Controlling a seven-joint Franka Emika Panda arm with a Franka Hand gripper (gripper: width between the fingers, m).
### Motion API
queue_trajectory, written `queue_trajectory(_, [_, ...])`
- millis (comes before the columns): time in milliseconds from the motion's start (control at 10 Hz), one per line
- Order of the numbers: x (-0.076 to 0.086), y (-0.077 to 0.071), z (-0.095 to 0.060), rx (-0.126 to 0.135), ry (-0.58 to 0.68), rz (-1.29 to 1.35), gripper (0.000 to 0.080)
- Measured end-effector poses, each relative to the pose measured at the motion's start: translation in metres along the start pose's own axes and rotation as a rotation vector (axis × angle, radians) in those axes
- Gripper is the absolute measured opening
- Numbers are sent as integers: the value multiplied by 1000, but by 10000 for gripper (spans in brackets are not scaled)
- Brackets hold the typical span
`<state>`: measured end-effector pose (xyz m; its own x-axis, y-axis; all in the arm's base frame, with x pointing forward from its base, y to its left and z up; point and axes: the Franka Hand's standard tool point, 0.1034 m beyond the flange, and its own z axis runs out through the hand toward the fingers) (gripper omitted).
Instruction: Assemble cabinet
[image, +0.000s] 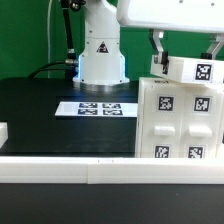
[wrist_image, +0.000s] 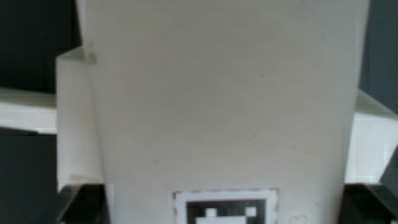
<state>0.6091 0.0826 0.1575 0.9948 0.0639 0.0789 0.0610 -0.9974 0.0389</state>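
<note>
Cabinet cropped, pincer half-hidden

Black table top carries: marker board flat near robot base; cabinet standing at the exterior view's right; small white block at left edge; white rail along front.

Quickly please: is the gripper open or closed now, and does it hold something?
Gripper: down at the top of the cabinet; closed on a white block, holding it.
</note>
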Motion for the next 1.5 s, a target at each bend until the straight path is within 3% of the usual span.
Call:
queue_trajectory(400, [0,-2,0,7,-2,229,557])
queue_trajectory(1100, [4,-4,1,84,10,822,557])
queue_trajectory(1500, [5,-6,0,91,-10,981,557])
